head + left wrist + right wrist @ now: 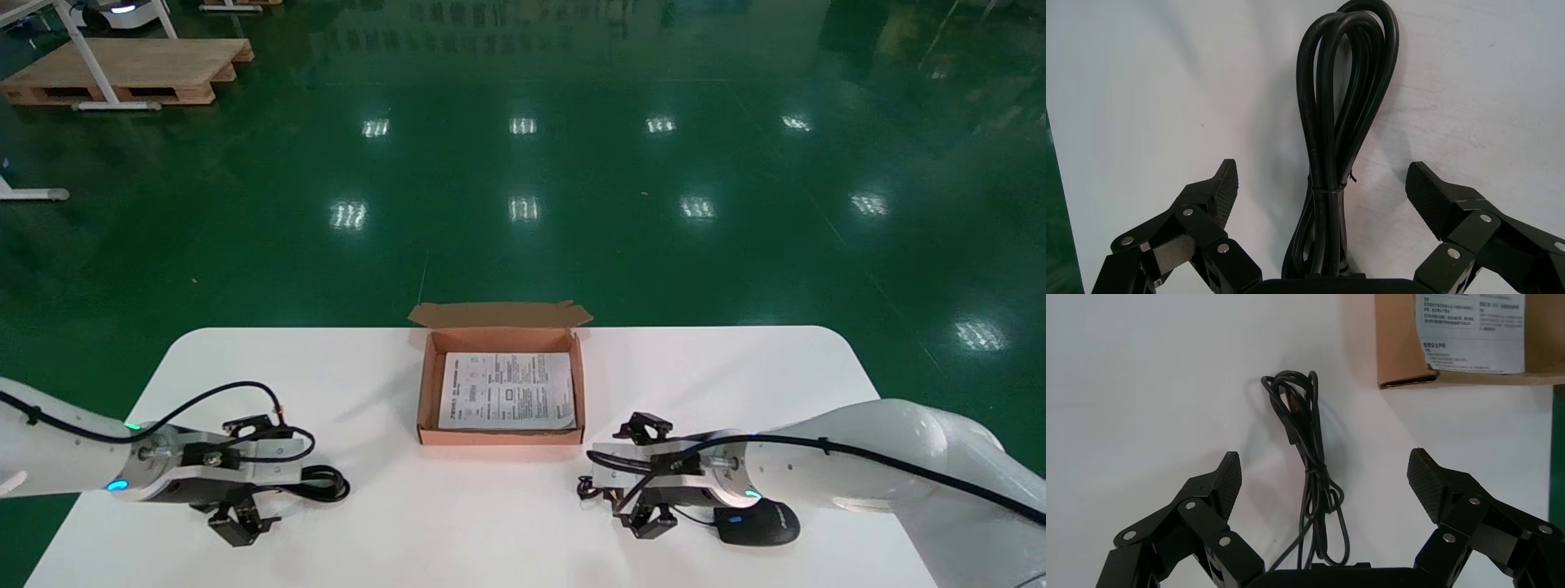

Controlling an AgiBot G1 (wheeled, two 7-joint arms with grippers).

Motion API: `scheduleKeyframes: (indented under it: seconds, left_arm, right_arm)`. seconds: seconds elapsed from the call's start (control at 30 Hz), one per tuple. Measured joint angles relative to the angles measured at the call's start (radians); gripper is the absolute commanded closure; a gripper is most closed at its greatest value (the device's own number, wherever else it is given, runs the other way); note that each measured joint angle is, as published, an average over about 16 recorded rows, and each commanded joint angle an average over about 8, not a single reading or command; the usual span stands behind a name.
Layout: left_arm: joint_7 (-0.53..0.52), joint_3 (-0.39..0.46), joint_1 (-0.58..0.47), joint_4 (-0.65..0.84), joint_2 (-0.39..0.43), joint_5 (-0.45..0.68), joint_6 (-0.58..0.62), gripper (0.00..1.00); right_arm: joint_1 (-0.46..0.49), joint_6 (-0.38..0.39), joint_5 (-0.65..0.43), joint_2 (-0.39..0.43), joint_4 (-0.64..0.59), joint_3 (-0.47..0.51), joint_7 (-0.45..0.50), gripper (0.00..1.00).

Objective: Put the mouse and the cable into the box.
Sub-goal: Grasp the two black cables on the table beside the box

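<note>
In the head view an open cardboard box point(425, 384) with a printed leaflet point(507, 390) inside stands at the table's middle. A thick black cable bundle point(324, 486) point(1340, 122), tied at its waist, lies at the left. My left gripper point(261, 478) point(1324, 190) hangs over it, open, with the bundle between its spread fingers and untouched. The black mouse point(756, 523) lies at the right, partly under my right arm. Its thin cord bundle point(585, 488) point(1310, 453) runs between the open fingers of my right gripper point(629, 478) point(1324, 478), touching neither.
The white table point(368, 376) has rounded far corners, with green floor beyond. A corner of the box point(1398, 349) shows near the thin cord in the right wrist view. A wooden pallet point(131, 69) lies far back on the left.
</note>
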Motion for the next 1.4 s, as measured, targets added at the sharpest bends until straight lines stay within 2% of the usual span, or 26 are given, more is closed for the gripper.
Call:
scheduleKeyframes:
  seconds: [0.1,0.13,0.17,0.2,0.33,0.37,0.4,0.47,1.4]
  left_arm:
    - [0.004,-0.001,-0.002,0.007,0.002,-0.001,-0.001,0.00]
    - [0.006,-0.001,-0.003,0.008,0.002,-0.001,-0.001,0.00]
    - [0.007,-0.001,-0.003,0.010,0.003,-0.002,-0.001,0.07]
    - [0.007,-0.001,-0.003,0.011,0.003,-0.002,-0.002,0.16]
    - [0.009,-0.001,-0.005,0.015,0.004,-0.003,-0.002,0.67]
    - [0.010,-0.001,-0.005,0.015,0.004,-0.003,-0.002,0.79]
    - [0.010,-0.002,-0.005,0.015,0.004,-0.003,-0.002,0.92]
    - [0.010,-0.002,-0.005,0.015,0.004,-0.003,-0.002,1.00]
    - [0.008,-0.001,-0.003,0.011,0.003,-0.003,-0.002,1.00]
  right_arm:
    - [0.015,0.011,0.005,-0.019,-0.053,0.001,-0.024,0.02]
    - [0.019,0.013,0.007,-0.023,-0.066,0.002,-0.030,0.10]
    - [0.022,0.015,0.009,-0.027,-0.077,0.003,-0.036,0.22]
    - [0.025,0.016,0.010,-0.030,-0.087,0.003,-0.040,0.35]
    - [0.032,0.019,0.014,-0.036,-0.108,0.004,-0.051,0.85]
    - [0.032,0.020,0.014,-0.037,-0.110,0.005,-0.051,0.95]
    - [0.033,0.020,0.014,-0.037,-0.112,0.005,-0.052,0.99]
    - [0.033,0.020,0.015,-0.037,-0.112,0.005,-0.052,1.00]
    - [0.025,0.013,0.015,-0.027,-0.083,0.005,-0.044,1.00]
